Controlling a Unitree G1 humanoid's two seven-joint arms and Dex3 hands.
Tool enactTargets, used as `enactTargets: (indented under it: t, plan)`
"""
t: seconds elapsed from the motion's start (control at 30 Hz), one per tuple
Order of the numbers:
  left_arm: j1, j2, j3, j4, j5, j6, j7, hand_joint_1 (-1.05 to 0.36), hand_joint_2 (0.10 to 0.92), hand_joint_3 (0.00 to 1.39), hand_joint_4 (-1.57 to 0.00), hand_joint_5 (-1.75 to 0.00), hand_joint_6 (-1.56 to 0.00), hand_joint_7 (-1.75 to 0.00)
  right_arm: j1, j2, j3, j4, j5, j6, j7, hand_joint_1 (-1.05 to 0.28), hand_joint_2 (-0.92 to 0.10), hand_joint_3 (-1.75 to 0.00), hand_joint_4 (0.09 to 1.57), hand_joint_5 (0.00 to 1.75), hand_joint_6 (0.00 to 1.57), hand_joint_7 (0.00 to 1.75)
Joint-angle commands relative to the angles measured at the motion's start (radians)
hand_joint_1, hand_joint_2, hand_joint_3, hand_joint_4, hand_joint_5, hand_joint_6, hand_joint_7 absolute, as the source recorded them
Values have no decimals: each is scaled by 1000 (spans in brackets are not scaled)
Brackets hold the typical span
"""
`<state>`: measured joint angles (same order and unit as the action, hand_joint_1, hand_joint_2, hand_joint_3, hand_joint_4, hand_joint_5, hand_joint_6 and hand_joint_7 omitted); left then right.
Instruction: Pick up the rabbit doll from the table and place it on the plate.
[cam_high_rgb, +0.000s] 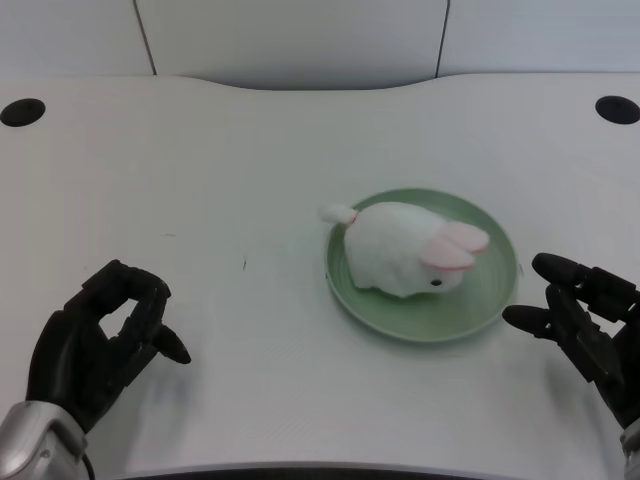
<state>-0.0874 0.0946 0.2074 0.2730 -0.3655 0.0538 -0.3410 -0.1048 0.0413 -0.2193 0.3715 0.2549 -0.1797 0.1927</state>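
Note:
A white rabbit doll (403, 247) with pink ears lies on the green plate (490, 290), its tail hanging over the plate's left rim. My left hand (100, 340) is above the table at the left, well apart from the plate, fingers curled in loosely around nothing. My right hand (585, 320) sits just right of the plate, fingers apart.
The white table (200, 180) has two black round holes at its far corners, one on the left (22, 111) and one on the right (617, 109). A pale wall panel stands behind the table's far edge.

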Motion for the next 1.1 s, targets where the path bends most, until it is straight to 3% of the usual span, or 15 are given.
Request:
enactTargets:
  t: [0.03, 0.13, 0.3, 0.43, 0.53, 0.7, 0.83, 1.0, 1.1]
  plan:
    - [-6, 7, 16, 61, -2, -48, -29, -559, 921, 530, -865, -1746, -529, -1724, 3, -13, -8, -2, 12, -4, 1, -189, -921, -321, 1044, 464, 1131, 5]
    - [-6, 7, 16, 94, 7, -71, -33, -577, 921, 520, -931, -1746, -595, -1743, 2, -10, -11, 5, 21, -9, 9, -200, -921, -322, 1045, 462, 1134, 6]
    - [-4, 12, 12, 109, 11, -91, -44, -580, 921, 523, -940, -1746, -604, -1746, 4, -10, -9, -2, 18, 1, 4, -206, -921, -325, 1037, 450, 1131, 4]
    - [-4, 10, 8, 102, 27, -58, -7, -597, 921, 470, -965, -1746, -651, -1746, 3, -11, -14, 5, 22, 0, 6, -187, -921, -341, 1046, 448, 1130, 3]
    - [-4, -3, 7, 104, 32, -64, 5, -589, 921, 493, -963, -1746, -649, -1746, 0, -20, -18, 30, 19, -30, 23, -218, -921, -335, 1030, 438, 1116, 0]
    - [15, -20, 6, 76, 40, -38, 46, -579, 921, 476, -916, -1746, -591, -1746, -6, -28, -23, 67, 6, -70, 19, -193, -921, -330, 1038, 445, 1116, 4]
    - [16, -20, 3, 78, 44, -35, 44, -568, 921, 479, -874, -1746, -563, -1746, -18, -26, -30, 90, 19, -83, 26, -174, -921, -338, 1038, 452, 1111, 1]
    - [9, -23, 7, 97, 36, -48, 29, -566, 921, 501, -882, -1746, -562, -1746, -42, -29, -42, 128, 14, -97, 18, -166, -921, -346, 1040, 458, 1126, 8]
    - [-11, -13, 10, 79, 11, 48, 36, -582, 921, 472, -877, -1746, -594, -1746, -56, -23, -57, 190, 18, -158, 31, -209, -921, -333, 1052, 466, 1138, 14]
